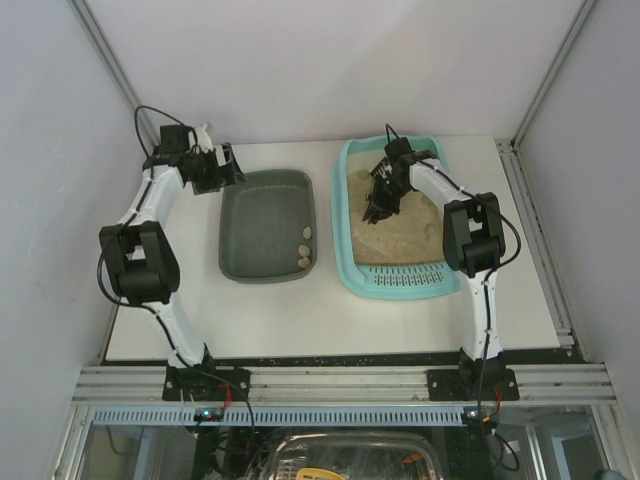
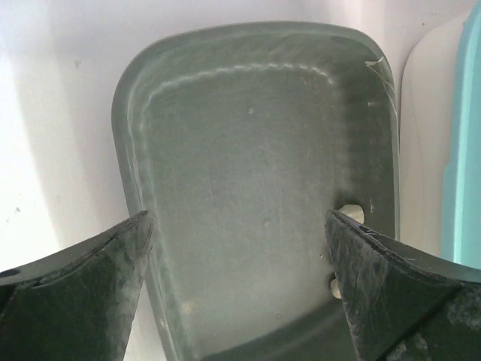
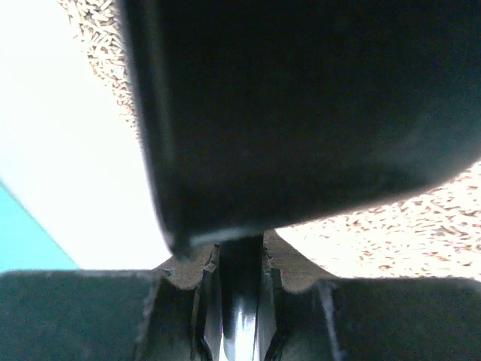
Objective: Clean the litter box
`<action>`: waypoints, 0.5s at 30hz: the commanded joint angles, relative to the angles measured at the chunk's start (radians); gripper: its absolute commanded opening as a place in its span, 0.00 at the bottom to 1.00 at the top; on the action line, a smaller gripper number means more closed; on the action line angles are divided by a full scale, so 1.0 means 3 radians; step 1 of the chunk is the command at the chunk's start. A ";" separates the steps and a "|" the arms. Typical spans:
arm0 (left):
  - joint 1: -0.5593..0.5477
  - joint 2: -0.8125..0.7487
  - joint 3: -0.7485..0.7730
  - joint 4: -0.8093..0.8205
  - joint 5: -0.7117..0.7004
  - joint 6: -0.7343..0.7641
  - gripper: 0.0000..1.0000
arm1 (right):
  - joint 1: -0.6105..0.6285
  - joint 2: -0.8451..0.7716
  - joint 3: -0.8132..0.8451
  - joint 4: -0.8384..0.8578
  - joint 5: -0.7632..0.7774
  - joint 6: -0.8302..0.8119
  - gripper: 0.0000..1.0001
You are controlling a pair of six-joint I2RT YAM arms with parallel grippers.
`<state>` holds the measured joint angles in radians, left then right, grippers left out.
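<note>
The light-turquoise litter box (image 1: 343, 230) lies right of centre and holds beige litter (image 1: 400, 245). My right gripper (image 1: 387, 186) is over its far part, shut on the handle of a black scoop (image 1: 375, 212) whose blade reaches down to the litter. In the right wrist view the scoop (image 3: 316, 113) fills the frame, with litter (image 3: 421, 226) behind it and the gripper (image 3: 240, 289) clamped on the handle. My left gripper (image 1: 226, 168) is open and empty at the far left corner of the dark grey tray (image 1: 262, 215); its fingers (image 2: 83, 293) frame that tray (image 2: 255, 173).
The grey tray holds a few pale lumps (image 1: 305, 250) at its near right, also seen in the left wrist view (image 2: 352, 213). The litter box's slotted end (image 1: 405, 280) faces the arms. The box's turquoise rim (image 2: 467, 150) edges the left wrist view. Enclosure walls stand all round.
</note>
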<state>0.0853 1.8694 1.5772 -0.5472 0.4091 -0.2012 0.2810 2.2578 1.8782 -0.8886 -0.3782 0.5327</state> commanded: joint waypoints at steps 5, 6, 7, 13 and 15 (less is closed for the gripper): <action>-0.0007 0.0401 0.1117 -0.0684 0.0238 0.0704 1.00 | 0.0099 0.0050 0.0098 0.0176 -0.0438 0.0448 0.00; -0.0008 0.0425 0.1154 -0.0696 0.0248 0.0667 1.00 | 0.0112 0.0068 0.0097 0.0197 -0.0455 0.0457 0.00; -0.0007 0.0444 0.1179 -0.0696 0.0267 0.0624 1.00 | 0.0130 0.0083 0.0094 0.0224 -0.0470 0.0467 0.00; -0.0037 0.0481 0.1138 -0.0695 0.0282 0.0545 1.00 | 0.0255 0.0130 -0.0068 0.0682 -0.0620 0.0604 0.00; -0.0048 0.0481 0.1122 -0.0731 0.0265 0.0586 1.00 | 0.0277 0.0123 -0.0203 0.0954 -0.0692 0.0708 0.00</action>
<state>0.0814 2.0140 1.8874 -0.7403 0.4679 -0.0425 0.3271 2.2822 1.8648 -0.7689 -0.4999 0.6827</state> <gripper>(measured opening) 0.996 0.152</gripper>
